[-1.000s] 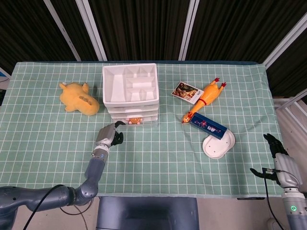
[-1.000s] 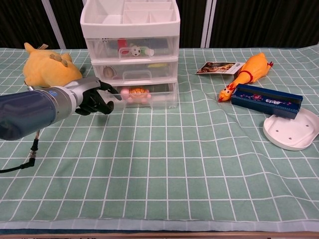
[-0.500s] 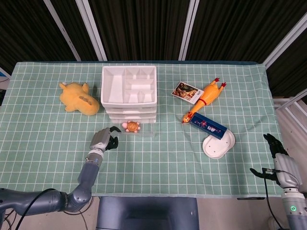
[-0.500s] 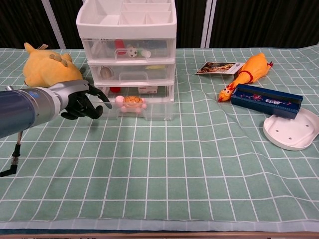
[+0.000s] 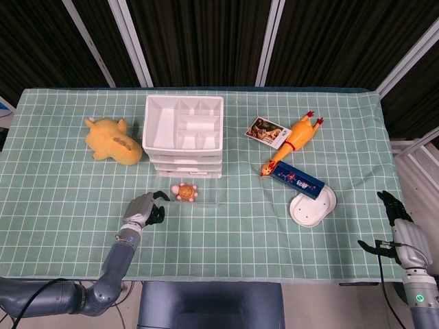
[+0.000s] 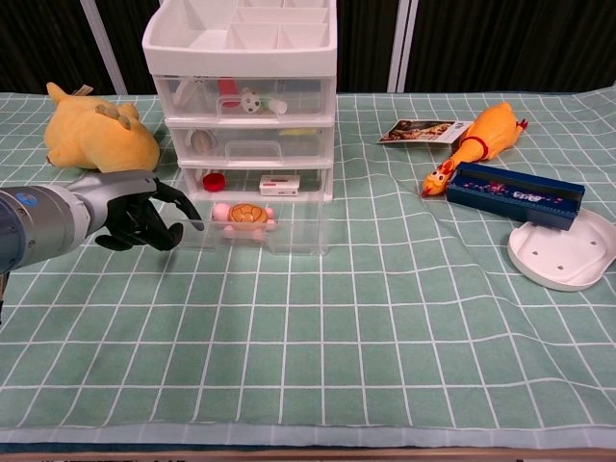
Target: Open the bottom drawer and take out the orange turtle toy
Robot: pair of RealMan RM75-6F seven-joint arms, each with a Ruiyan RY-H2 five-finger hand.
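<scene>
The white three-drawer unit (image 5: 184, 123) (image 6: 241, 58) stands at the back left of the table. Its clear bottom drawer (image 5: 208, 199) (image 6: 289, 231) is pulled far out toward me. The orange turtle toy (image 5: 184, 191) (image 6: 243, 214) lies uncovered in the drawer's left half. My left hand (image 5: 143, 208) (image 6: 135, 207) is at the drawer's front left corner, fingers curled, one fingertip hooked on the drawer's edge. My right hand (image 5: 398, 226) hangs off the table's right edge, holding nothing, with its fingers apart; the chest view does not show it.
A yellow plush (image 5: 113, 140) (image 6: 96, 135) lies left of the drawer unit. To the right are a picture card (image 5: 265, 131), a rubber chicken (image 5: 295, 140) (image 6: 476, 135), a blue box (image 5: 297, 181) (image 6: 515, 192) and a white dish (image 5: 312, 208) (image 6: 568, 252).
My left hand has drawn back toward me, and the bottom drawer has slid out with it. The turtle, earlier half under the unit, now lies in the open.
</scene>
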